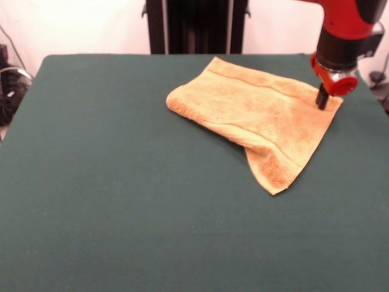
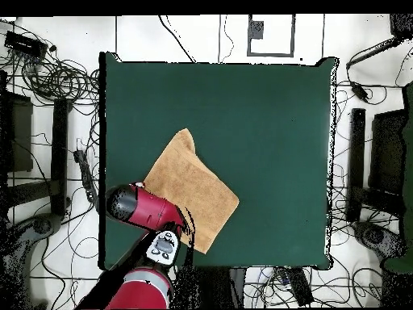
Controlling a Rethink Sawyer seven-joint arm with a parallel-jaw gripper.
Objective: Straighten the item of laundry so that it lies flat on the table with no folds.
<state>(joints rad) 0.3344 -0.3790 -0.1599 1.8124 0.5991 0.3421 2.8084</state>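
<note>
Front camera looks across the table (image 1: 121, 231), fairly near; overhead camera looks straight down, seemingly from higher; both share the tabletop

Folded towel (image 1: 255, 112) under gripper (image 1: 321, 104)

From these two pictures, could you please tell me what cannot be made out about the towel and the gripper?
- Gripper state: in the front view its dark tip at the towel shows no separate fingers; overhead, the arm covers it.
- Towel corner under the arm: hidden in the overhead view.
- Underside of the folded layer: hidden in both views by the towel itself.
- White label: not visible in either view.
</note>
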